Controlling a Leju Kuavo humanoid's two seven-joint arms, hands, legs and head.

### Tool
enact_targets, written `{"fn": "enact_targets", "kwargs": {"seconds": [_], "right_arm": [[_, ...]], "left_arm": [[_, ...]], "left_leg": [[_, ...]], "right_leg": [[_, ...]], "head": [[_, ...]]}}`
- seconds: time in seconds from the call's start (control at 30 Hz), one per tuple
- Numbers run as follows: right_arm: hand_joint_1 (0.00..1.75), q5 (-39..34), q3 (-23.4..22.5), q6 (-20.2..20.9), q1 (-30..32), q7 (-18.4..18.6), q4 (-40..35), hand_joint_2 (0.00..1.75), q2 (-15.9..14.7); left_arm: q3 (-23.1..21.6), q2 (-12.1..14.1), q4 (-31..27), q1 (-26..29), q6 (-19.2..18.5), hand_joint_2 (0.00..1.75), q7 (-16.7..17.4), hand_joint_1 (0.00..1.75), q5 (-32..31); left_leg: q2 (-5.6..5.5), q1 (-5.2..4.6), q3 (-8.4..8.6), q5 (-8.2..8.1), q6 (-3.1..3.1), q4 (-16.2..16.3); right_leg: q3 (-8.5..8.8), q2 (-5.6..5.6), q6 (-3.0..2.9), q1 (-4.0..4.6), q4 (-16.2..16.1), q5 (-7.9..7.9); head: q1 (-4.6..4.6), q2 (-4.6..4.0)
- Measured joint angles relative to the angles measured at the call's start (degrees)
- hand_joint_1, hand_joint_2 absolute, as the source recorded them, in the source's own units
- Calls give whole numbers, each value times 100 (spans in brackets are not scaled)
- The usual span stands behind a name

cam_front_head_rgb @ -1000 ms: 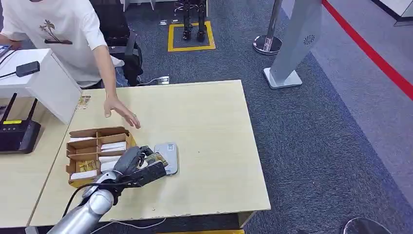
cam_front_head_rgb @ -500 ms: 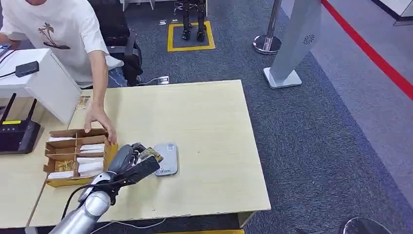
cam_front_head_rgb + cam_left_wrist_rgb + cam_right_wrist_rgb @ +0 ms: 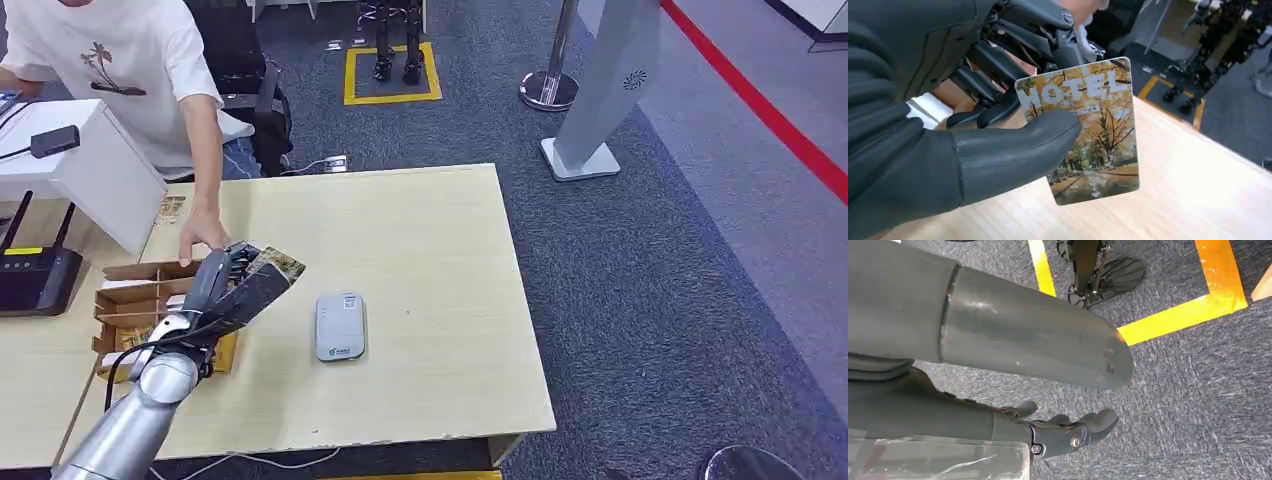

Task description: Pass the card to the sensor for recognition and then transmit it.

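Our left hand (image 3: 228,290) pinches the card (image 3: 1083,127) between thumb and fingers, raised above the table (image 3: 420,230), well apart from the sensor (image 3: 339,325). We judge the card light, stiff and slick, best held by one end, face clear. Right hand (image 3: 1068,432) hangs with nothing in it, fingers apart.

Card (image 3: 1088,130): autumn trees in orange and yellow, white lettering. Sensor (image 3: 340,326): pale grey. Worktop (image 3: 420,250): light wood. Divided box (image 3: 135,300): brown cardboard. Left hand (image 3: 232,290): dark grey fingers (image 3: 993,62). Floor (image 3: 650,280): blue-grey carpet with red and yellow stripes.
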Motion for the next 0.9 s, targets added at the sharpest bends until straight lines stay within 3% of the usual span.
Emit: {"fn": "enact_targets", "kwargs": {"seconds": [0.17,0.4,0.57,0.9], "right_arm": [[0,2,-7,-35,10,-17,0,0,0],[0,13,-9,-44,23,-22,2,0,2],[0,109,-9,-70,34,9,4,0,28],[0,114,-9,-70,42,17,15,0,33]], "left_arm": [[355,90,-74,-126,406,175,-129,175,273],[662,216,-87,-225,568,175,-175,175,391],[962,459,-57,-279,826,175,-190,175,312],[1233,752,83,-325,942,175,-194,175,131]], "left_leg": [[1,1,0,0,0,0],[2,1,0,2,-2,0],[7,1,0,2,-3,0],[6,1,-1,2,-3,0]], "right_leg": [[-1,0,0,0,0,0],[0,2,0,1,2,0],[-4,7,0,1,2,0],[-3,6,0,2,2,0]], "head": [[2,0],[2,0],[0,0],[2,0]]}}
